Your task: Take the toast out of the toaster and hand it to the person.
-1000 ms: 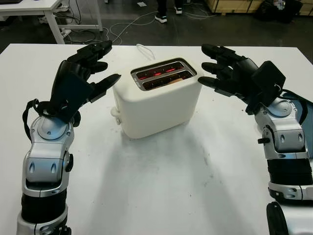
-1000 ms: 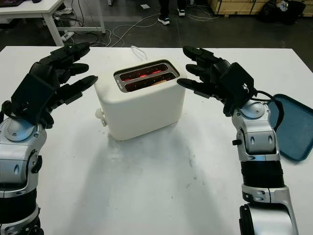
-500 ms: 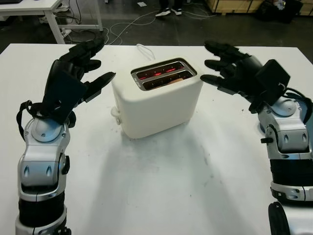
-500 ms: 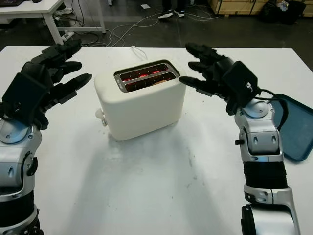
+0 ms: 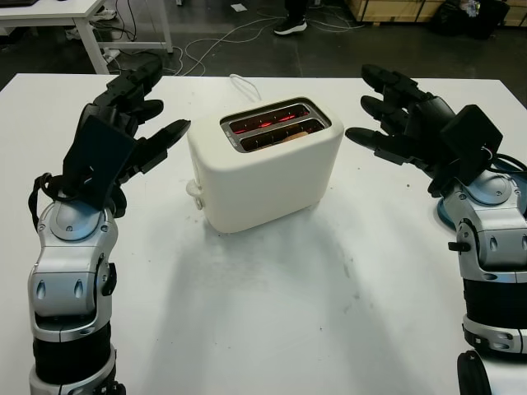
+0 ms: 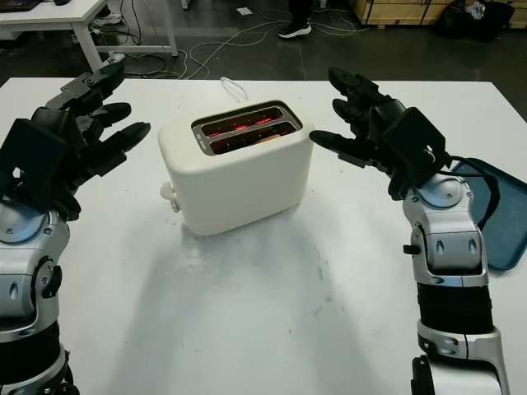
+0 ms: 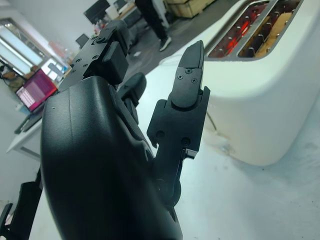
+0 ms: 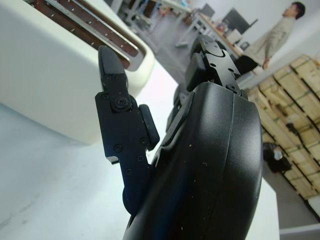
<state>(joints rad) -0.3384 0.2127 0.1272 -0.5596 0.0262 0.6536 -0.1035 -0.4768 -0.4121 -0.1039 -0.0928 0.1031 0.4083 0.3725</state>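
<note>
A cream two-slot toaster (image 5: 265, 174) stands in the middle of the white table (image 5: 272, 313), its slots glowing red inside. A slice of toast (image 5: 288, 137) sits low in the nearer slot, its tan top just visible. My left hand (image 5: 136, 115) hovers open to the left of the toaster, apart from it. On the other side my right hand (image 5: 387, 111) hovers open, also apart from the toaster. In the left wrist view the toaster (image 7: 270, 85) lies just beyond my left fingers (image 7: 187, 95).
A blue tray (image 6: 494, 218) lies at the table's right edge behind my right arm. The toaster's white cord (image 5: 243, 85) runs off the far edge. A person's feet (image 5: 294, 23) stand on the floor beyond the table. A desk (image 5: 58, 16) stands at the far left.
Both hands have drawn outward, away from the toaster's sides: the left one to the left, the right one to the right. The toaster has not moved.
</note>
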